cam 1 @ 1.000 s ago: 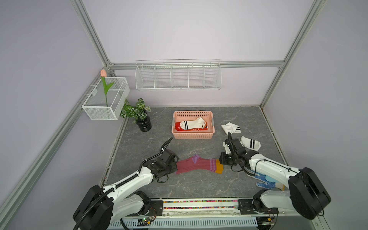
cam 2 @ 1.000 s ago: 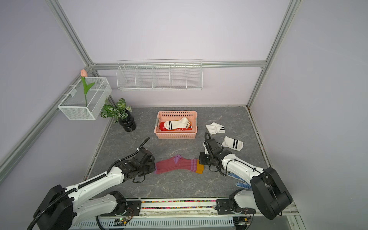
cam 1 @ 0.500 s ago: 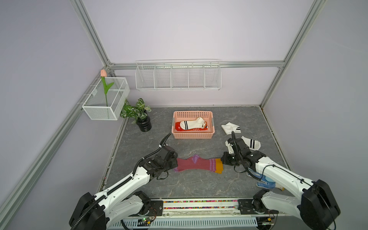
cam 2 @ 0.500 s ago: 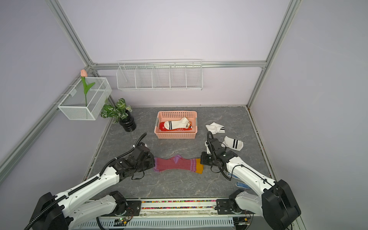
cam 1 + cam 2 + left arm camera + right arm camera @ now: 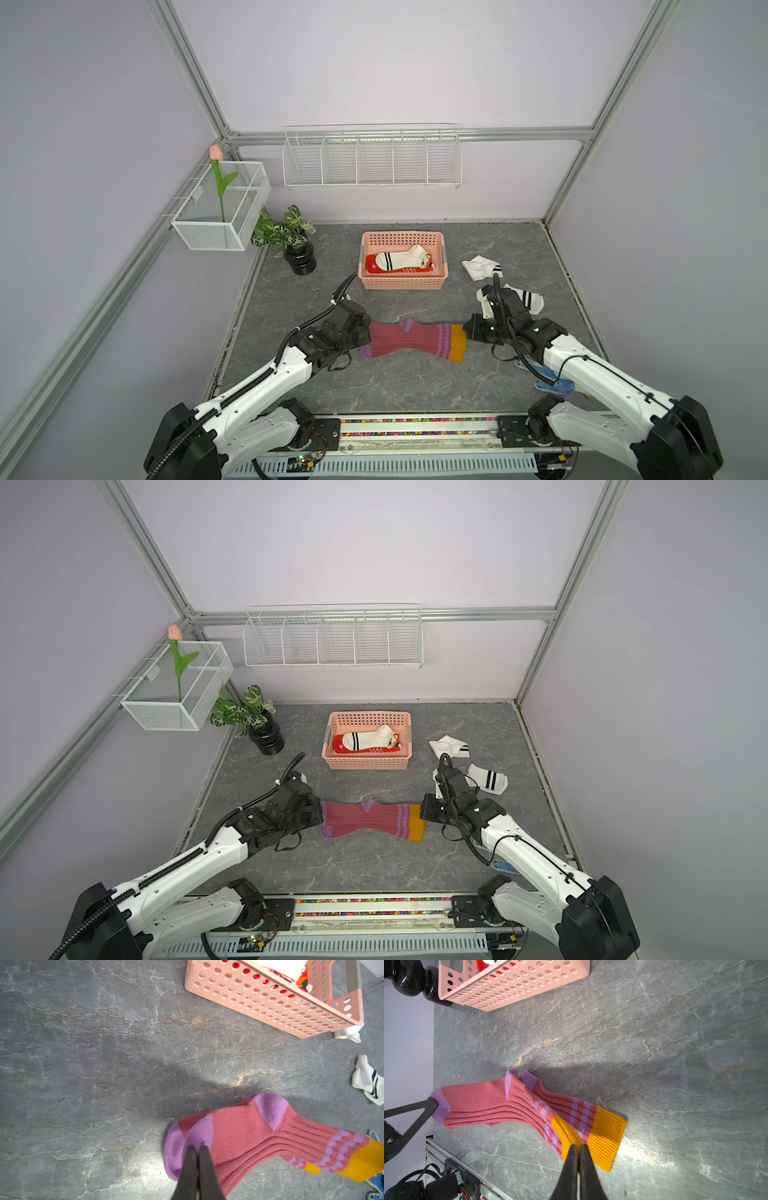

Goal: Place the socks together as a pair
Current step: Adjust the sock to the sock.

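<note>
Moved: my R arm swung out right; maroon socks stayed mid-table.
L gripper: clamped on purple toe, left end.
R gripper: clamped on mustard cuff, right end.

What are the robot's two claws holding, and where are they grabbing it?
Both hold the top maroon sock: the left gripper pinches its purple toe, the right gripper pinches its mustard cuff.

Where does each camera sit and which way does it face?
Top views: high over the front rail, looking down on the table; left arm, right arm show.
Left wrist: behind its shut jaws, facing the maroon socks, toe end.
Right wrist: behind its shut jaws, facing their mustard cuffs.
Shared: both wrists see the pink basket.
</note>
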You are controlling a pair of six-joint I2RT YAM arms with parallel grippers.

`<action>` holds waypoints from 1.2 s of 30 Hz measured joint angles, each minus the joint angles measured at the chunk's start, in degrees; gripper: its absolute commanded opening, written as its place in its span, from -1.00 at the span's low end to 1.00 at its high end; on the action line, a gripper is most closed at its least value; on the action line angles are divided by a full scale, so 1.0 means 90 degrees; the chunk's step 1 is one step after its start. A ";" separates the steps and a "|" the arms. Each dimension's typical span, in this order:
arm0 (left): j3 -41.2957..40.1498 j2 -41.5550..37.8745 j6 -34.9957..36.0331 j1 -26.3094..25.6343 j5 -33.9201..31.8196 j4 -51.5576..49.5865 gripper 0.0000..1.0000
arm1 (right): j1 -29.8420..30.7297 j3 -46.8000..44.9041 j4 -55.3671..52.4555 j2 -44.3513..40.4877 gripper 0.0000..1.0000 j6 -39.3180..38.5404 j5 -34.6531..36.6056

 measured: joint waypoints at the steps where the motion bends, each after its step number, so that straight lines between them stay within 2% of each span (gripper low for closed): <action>1: 0.0000 0.0029 0.0005 0.0000 -0.0019 0.0010 -1.00 | 0.0000 0.0000 0.0002 0.0010 -0.86 0.0007 0.0012; 19: -0.0109 0.0809 0.0046 0.0000 -0.0007 0.0316 -1.00 | 0.0000 -0.0117 0.0338 0.0661 -0.85 0.0197 0.0153; 36: -0.0121 0.0743 -0.0002 0.0000 0.0180 0.0114 -1.00 | 0.0000 -0.0015 -0.0172 0.0753 -0.78 0.0481 0.0124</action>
